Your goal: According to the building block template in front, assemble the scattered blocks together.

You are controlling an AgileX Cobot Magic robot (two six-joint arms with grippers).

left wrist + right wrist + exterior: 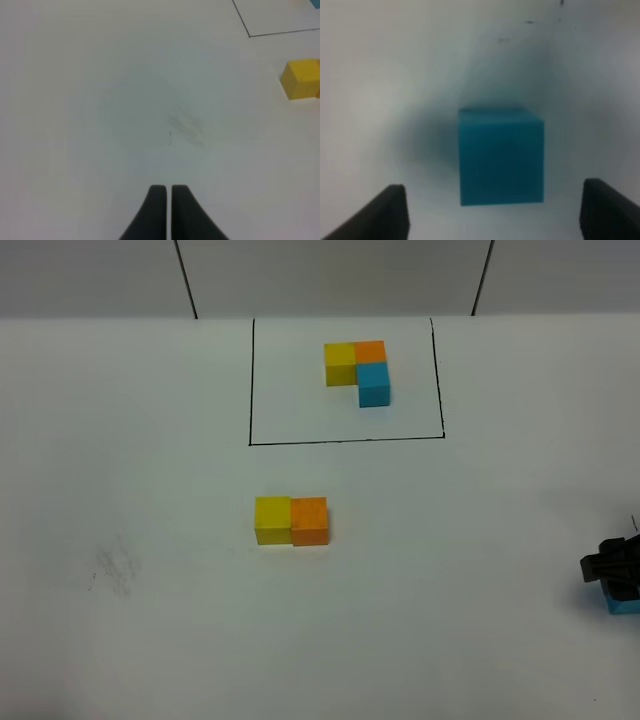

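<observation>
Your right pincer (494,186) stands released at the right edge of the counter (150,490), toward the near side. Its two dark fingers (395,212) are spread wide. The light blue cube (500,157) rests on the counter in the gap between them, just ahead of the tips. A clear space shows on either side, and the cube touches neither finger. In the high view only a corner of this cube shows beneath the pincer's black body.

Your left pincer (165,189) is clenched on nothing. Its fingers are pressed together over bare white counter, and the yellow cube (272,519) lies well apart from it.

That yellow cube sits near the middle of the counter, with the orange cube (309,520) touching its right face. The two make a straight pair outside the drawn line and well to the left of the light blue cube.

Farther back, the template (358,370) lies inside the thin black frame (345,441). It has yellow at left, orange joined on its right, and blue joined on the orange's near side.

A faint grey smudge (115,570) marks the near left of the counter.
</observation>
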